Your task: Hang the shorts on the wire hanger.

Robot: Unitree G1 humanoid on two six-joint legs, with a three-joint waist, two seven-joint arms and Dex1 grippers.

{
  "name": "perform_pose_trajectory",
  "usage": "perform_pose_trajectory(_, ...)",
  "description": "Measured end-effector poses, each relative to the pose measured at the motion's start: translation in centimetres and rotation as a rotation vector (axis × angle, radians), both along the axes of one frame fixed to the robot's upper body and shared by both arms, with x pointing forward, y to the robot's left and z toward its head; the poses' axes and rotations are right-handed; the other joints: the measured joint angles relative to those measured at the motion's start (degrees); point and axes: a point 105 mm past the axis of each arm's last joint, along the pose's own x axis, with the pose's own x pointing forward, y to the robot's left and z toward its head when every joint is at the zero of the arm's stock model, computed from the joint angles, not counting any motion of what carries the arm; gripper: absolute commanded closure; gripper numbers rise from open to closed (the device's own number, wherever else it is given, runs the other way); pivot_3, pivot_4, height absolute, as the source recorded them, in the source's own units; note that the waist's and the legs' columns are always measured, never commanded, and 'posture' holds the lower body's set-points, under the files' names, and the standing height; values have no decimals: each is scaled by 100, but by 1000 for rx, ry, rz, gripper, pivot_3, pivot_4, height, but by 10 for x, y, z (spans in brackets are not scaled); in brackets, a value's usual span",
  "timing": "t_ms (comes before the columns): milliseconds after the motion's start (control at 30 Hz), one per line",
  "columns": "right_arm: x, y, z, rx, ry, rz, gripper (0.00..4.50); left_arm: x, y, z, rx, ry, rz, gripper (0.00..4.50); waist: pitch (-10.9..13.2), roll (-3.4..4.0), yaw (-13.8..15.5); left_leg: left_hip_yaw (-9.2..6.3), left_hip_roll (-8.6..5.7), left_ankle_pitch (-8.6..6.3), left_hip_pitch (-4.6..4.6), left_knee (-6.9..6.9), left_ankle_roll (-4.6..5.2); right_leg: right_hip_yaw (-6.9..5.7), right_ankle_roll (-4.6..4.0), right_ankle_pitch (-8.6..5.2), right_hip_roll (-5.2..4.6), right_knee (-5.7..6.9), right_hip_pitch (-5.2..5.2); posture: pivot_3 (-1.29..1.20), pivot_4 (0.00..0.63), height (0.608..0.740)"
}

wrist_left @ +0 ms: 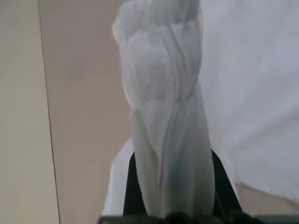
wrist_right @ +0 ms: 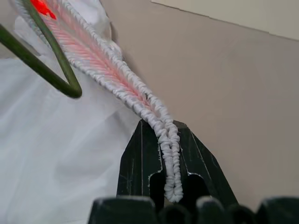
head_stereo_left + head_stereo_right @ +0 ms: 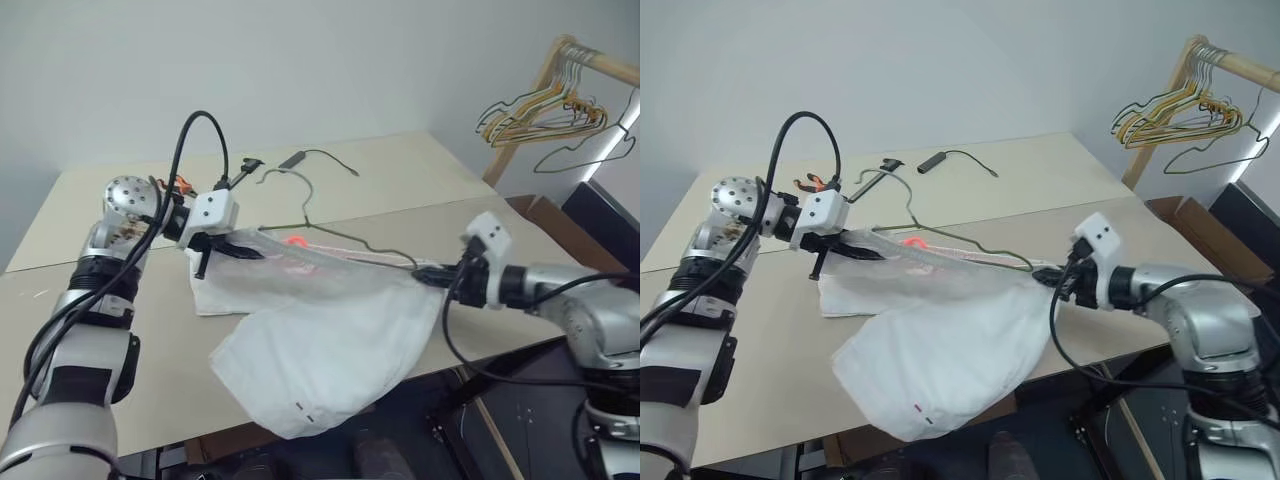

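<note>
left gripper (image 3: 222,246): clamped on 1 end of the shorts' waistband, just above the table near its left part. In the left wrist view a thick bunch of white fabric (image 1: 166,140) sits pinched between the 2 black fingers (image 1: 133,186).
shorts (image 3: 330,350): white, stretched by the waistband between both grippers. Body hangs down from that line, partly lying on the table, lower part drooping past the front edge. Small red and dark marks near the low hem. Orange-pink patch (image 3: 294,241) on the waistband, nearer the left gripper.
wire hanger (image 3: 310,215): thin grey-green wire, held up off the table, its left end inside the shorts' waistband near the left gripper. Hook end points toward the back left; 1 long side runs right along the waistband toward the right gripper. In the right wrist view a bent corner of the wire (image 2: 60,77) lies over the white fabric, just beside the gathered band.
table (image 3: 400,180): beige top, seam running across it. A small dark object with a thin cable (image 3: 300,158) lies near the back, apart from the hanger.
right gripper (image 3: 432,272): closed on the other end of the waistband. Right wrist view shows the ruffled elastic band (image 2: 163,135) pinched between the 2 fingers (image 2: 140,158).
far right: bunch of yellowish and dark hangers (image 3: 545,115) on a wooden rail (image 3: 600,62), well apart from the table work.
</note>
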Motion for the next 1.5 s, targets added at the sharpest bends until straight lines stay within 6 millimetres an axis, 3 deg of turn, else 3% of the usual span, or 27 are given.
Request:
perform_pose_trajectory(200, -5, 0, 3, -47, -9, 78, 4469, 9, -1, -6, 44, -33, 62, 4500, 0, 0, 72, 1, -3, 0, -3, 3, 1, -2, 2, 0, -4, -2, 1, -162, 0, 740)
perform_pose_trajectory(433, -5, -5, 7, -70, -28, 101, 4469, 2, -9, 7, -128, 49, 24, 4500, 0, 0, 48, 2, -2, 0, -3, 4, 1, -2, 2, -1, -3, 1, 0, -162, 0, 740)
perform_pose_trajectory(867, -6, -4, 4, -87, -13, 131, 4469, 6, -5, -10, 36, -11, 30, 4500, 0, 0, 34, 1, -3, 0, -2, 4, 1, -1, 1, 0, -4, 1, 1, -172, 0, 740)
perform_pose_trajectory(1100, -6, -9, 8, -108, -21, 134, 4469, 6, -10, 0, -121, 42, 43, 4500, 0, 0, 30, 2, -1, -1, -5, 4, 2, -2, 2, -1, -5, -1, -1, -173, 0, 740)
perform_pose_trajectory(1500, -6, -9, 9, -105, -24, 143, 4469, 4, -8, -5, -62, 39, 30, 4500, 0, 0, 27, 3, -2, -1, -4, 5, 2, -1, 1, 0, -4, 0, -1, -175, 0, 740)
